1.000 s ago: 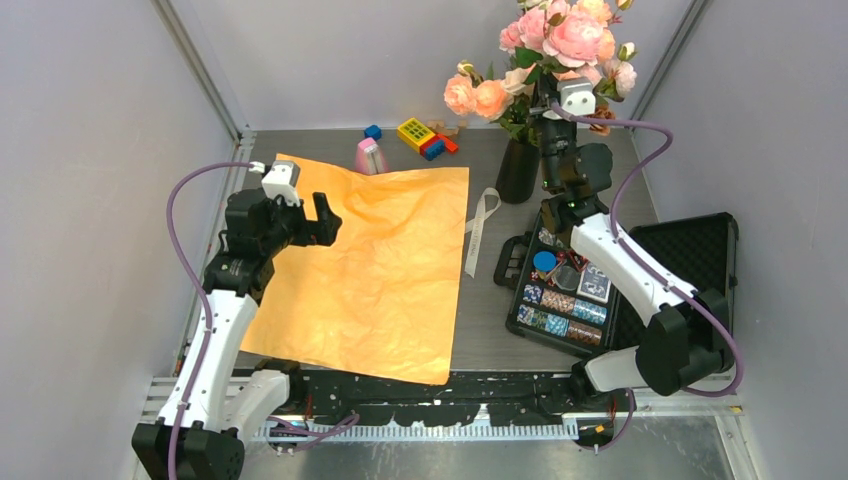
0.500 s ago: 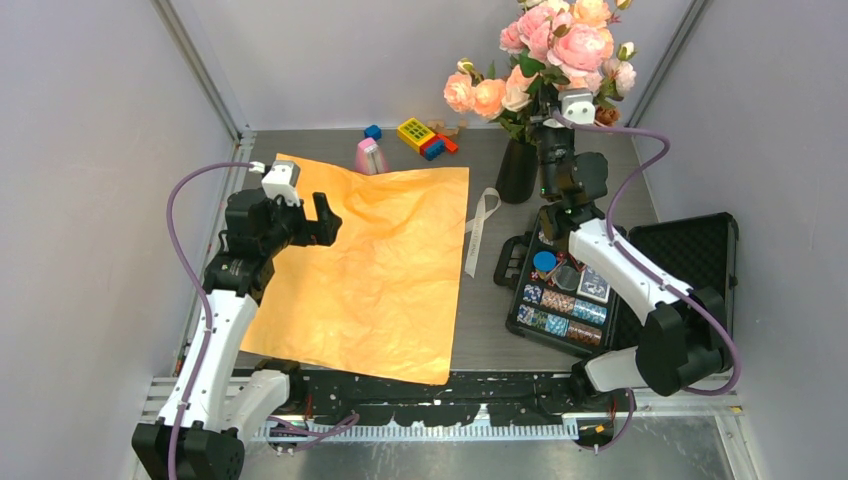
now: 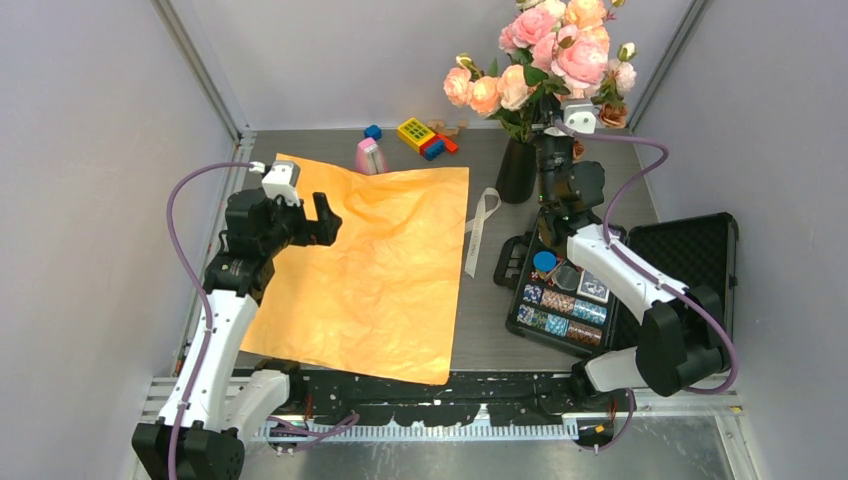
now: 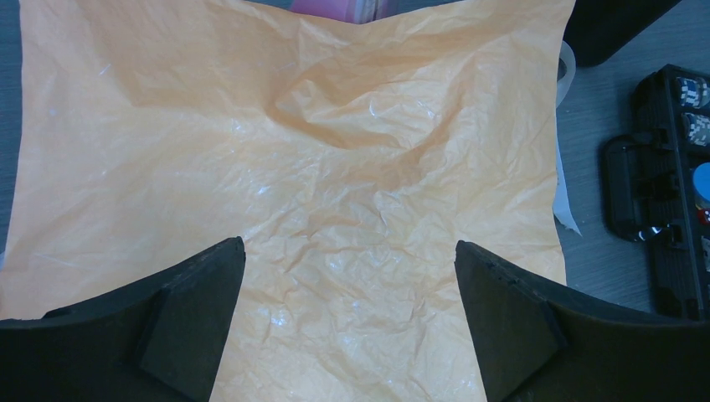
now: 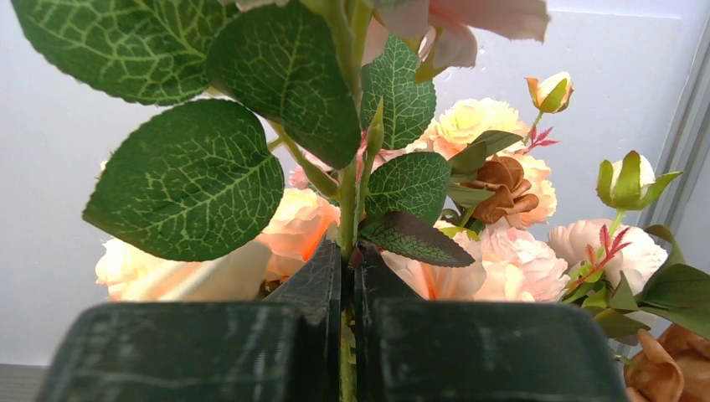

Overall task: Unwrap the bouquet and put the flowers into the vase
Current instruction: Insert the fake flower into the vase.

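Pinched tight in the right gripper point(image 5: 350, 268): one thin green stem point(image 5: 347, 197) of the pink and peach fabric roses point(image 3: 570, 45), up beside the tall glossy black vase point(image 3: 517, 172), apparently stocked with several blooms. Spread wide above flat crinkly orange paper point(image 3: 380, 260): the left gripper point(image 4: 347, 251). Probably light, springy, top-heavy; best gripped low on the stem.

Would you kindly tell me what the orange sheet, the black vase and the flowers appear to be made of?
Orange sheet: thin paper, probably tissue or waxed, with fine creases and a faint sheen.
Black vase: smooth and dark; glazed ceramic, glass or plastic, hard to tell.
Flowers: likely fabric petals and plastic-like leaves with evenly moulded veins.
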You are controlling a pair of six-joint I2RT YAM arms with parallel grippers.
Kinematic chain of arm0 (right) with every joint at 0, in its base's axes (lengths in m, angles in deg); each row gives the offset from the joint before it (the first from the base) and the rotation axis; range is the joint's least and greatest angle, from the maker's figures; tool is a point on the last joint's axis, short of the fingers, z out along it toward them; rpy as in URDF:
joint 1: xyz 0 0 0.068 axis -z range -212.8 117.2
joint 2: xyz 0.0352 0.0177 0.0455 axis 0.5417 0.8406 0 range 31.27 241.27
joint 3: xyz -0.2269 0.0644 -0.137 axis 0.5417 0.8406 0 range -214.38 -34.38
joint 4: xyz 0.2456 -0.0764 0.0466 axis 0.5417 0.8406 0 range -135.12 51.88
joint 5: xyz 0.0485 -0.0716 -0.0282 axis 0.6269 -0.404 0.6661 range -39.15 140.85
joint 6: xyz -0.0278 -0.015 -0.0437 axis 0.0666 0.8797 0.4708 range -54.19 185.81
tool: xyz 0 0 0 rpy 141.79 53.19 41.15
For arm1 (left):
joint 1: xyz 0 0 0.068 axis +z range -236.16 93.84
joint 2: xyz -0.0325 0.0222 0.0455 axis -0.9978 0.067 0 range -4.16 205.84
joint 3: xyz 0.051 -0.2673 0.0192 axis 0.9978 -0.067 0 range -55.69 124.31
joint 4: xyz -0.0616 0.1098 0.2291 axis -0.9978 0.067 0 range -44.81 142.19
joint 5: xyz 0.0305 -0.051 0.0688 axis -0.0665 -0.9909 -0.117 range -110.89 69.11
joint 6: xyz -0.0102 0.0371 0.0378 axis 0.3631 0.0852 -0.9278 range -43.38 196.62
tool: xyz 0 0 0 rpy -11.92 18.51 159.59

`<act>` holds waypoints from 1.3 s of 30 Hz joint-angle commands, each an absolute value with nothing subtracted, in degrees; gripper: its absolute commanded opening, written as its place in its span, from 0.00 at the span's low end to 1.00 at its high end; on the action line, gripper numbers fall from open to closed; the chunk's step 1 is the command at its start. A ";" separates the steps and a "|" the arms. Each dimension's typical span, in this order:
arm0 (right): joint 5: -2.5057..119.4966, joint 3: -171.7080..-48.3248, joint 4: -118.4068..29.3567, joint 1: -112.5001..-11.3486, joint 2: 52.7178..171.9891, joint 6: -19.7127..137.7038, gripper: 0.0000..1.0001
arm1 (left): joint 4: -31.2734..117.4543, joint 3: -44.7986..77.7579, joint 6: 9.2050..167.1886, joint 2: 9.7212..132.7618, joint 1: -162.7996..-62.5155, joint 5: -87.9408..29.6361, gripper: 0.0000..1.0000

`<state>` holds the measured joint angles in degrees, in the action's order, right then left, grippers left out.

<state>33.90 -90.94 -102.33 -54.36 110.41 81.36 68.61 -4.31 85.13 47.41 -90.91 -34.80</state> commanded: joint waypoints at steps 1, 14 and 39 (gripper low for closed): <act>30.88 -88.48 -97.98 -53.98 112.14 79.13 0.00 | 66.16 -4.45 85.05 46.26 -90.64 -35.13 1.00; 28.62 -86.19 -97.21 -53.98 112.81 82.18 0.00 | 66.29 -4.62 85.05 45.82 -90.64 -35.01 1.00; 26.55 -87.59 -97.25 -53.98 105.89 84.49 0.00 | 66.03 -4.98 85.14 44.95 -90.64 -34.73 1.00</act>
<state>30.39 -86.43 -101.06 -54.36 105.73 82.26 68.59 -4.95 85.15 46.07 -90.91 -34.80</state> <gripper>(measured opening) 0.062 0.994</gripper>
